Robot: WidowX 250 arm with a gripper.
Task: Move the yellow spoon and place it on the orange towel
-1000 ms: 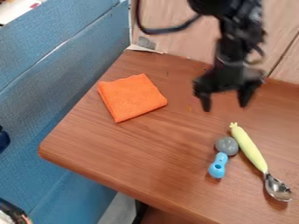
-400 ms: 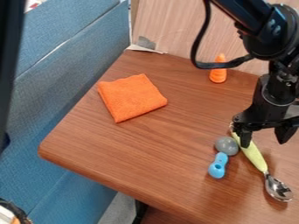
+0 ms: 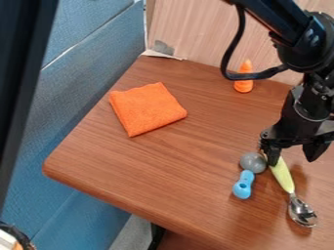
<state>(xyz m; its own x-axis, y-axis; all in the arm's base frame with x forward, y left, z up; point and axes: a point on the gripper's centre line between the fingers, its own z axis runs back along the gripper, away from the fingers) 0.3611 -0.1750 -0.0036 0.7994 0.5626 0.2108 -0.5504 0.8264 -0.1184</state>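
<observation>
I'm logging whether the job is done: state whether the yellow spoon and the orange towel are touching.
Apart. The camera view shows a broad stretch of bare tabletop between the yellow spoon and the orange towel.

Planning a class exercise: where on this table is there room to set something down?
Bare wood lies between the orange towel and the blue toy, and from the towel to the rounded corner. Crowded: the right, where pincer, yellow spoon, grey ball and blue toy bunch together.

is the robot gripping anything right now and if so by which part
Nothing is held: the gripper is open, one finger at the handle end of the yellow spoon.
</observation>
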